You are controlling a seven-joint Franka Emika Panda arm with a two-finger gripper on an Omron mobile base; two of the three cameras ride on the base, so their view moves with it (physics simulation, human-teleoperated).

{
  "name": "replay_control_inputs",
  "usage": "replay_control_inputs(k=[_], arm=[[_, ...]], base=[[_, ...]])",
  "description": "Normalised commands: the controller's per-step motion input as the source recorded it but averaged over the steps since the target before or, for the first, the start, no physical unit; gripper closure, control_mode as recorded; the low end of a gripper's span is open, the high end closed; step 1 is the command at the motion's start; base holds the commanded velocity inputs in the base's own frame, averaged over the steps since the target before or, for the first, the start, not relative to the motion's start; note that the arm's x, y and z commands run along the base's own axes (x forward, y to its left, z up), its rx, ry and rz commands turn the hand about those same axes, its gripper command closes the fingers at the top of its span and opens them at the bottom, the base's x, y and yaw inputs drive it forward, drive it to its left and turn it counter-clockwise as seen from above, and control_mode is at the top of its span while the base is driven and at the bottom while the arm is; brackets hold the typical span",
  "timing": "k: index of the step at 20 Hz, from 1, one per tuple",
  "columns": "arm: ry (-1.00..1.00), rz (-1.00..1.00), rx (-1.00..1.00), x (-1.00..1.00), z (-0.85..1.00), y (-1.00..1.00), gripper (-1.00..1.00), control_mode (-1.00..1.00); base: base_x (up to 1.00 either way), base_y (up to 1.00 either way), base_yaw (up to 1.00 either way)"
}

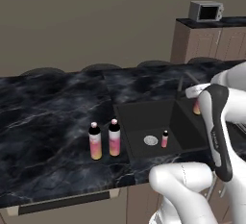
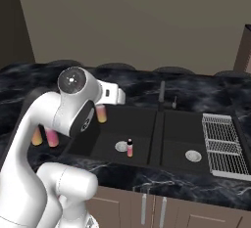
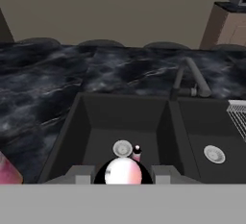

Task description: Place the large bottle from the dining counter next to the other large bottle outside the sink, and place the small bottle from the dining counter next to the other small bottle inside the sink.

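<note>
Gripper [image 2: 104,108] is holding its jaws clamped on the small bottle [image 2: 101,114] above the sink [image 2: 147,161] (left basin), risking toppling the other small bottle [image 2: 130,148] if releasing high.

no readable text, brand, number or sign anywhere. small dark lettering runs down the dark strip of the arm [image 1: 217,139], right of the sink [image 1: 153,122], too blurred to make out. labels on the two large bottles [image 1: 104,139] left of the sink are plain pink-to-yellow bands, no words. microwave [image 1: 205,11] beyond the sink shows no legible markings.
</note>
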Motion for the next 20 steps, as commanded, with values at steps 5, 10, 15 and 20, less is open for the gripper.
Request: replay_control_inputs(k=[5,10,15,20], arm=[[0.00,-0.01,-0.02,0.09,-0.19,0.20,1.00,-1.00],[0.01,-0.01,0.00,0.09,-0.16,0.10,1.00,-1.00],[0.07,-0.01,-0.02,0.11,-0.17,0.05,1.00,-1.00],[0.12,0.00,-0.03,0.14,-0.17,0.08,1.00,-1.00]], base=[[0.00,0.00,0.00],[0.00,0.00,0.00],[0.00,0.00,0.00],[0.00,0.00,0.00]])
